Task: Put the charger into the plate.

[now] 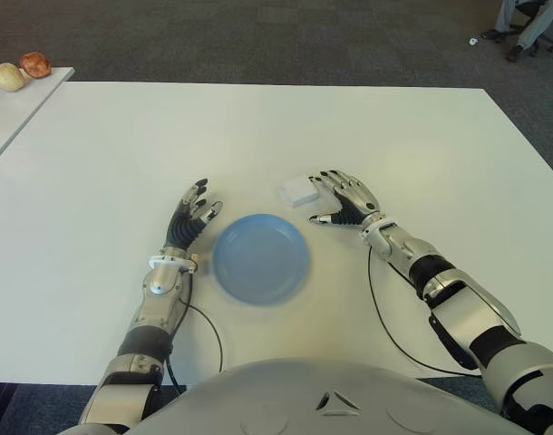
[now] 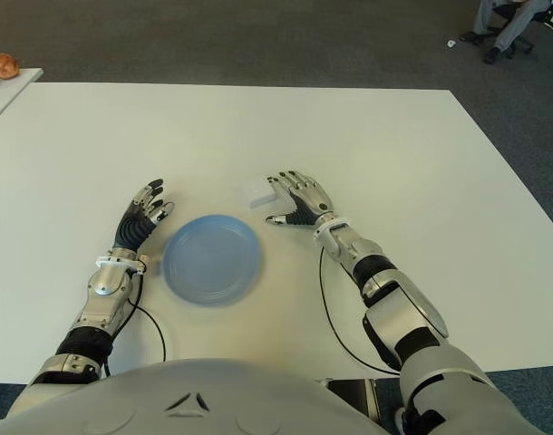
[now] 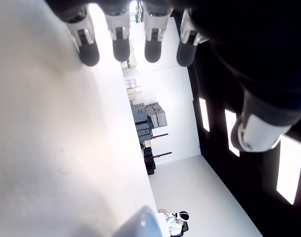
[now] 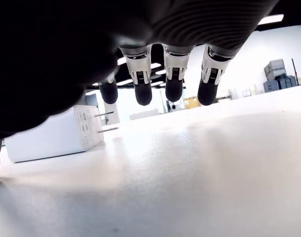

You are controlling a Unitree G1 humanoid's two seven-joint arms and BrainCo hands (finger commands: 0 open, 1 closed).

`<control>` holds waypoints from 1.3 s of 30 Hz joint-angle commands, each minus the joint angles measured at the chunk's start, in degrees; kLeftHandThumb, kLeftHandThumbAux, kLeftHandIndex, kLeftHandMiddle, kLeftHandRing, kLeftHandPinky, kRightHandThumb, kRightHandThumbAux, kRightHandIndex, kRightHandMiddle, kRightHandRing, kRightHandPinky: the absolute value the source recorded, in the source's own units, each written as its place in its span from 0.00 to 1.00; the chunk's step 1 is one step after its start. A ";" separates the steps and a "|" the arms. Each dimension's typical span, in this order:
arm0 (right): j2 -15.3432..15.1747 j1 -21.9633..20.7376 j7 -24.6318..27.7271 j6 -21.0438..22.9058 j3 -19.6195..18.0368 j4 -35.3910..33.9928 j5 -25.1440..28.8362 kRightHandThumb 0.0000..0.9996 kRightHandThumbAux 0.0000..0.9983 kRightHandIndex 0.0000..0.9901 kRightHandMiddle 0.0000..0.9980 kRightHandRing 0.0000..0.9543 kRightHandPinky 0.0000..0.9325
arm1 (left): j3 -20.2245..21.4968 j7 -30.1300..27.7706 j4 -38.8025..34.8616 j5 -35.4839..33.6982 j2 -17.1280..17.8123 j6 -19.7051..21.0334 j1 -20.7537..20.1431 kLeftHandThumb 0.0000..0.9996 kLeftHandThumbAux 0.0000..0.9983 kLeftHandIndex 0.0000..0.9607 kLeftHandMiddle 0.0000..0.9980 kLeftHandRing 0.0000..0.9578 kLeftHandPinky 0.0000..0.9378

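Nearest, the blue plate (image 1: 260,258) sits empty on the white worktop (image 1: 394,136). Just beyond its far right, the charger (image 1: 298,190) lies flat, ungrasped. Right hand (image 1: 345,200), fingers spread, reaches beside it; shifting closer to it comes next. Left hand (image 1: 193,217) shows relaxed, left of the plate.

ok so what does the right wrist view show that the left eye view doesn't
Only the right wrist view shows the two metal prongs sticking out of the white block charger, and printed markings on its plug face.

Only the left eye view shows the round blue plate, the left hand beside it on its left, and the two rounded items on a side table.

Both show the charger lying on the white table and the right hand open by it, holding nothing.
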 commanded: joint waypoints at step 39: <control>5.01 -13.96 -7.19 -2.38 6.57 4.79 -7.76 0.29 0.45 0.02 0.01 0.00 0.03 | -1.13 0.60 2.26 2.37 -1.18 4.15 4.90 0.00 0.51 0.14 0.09 0.06 0.03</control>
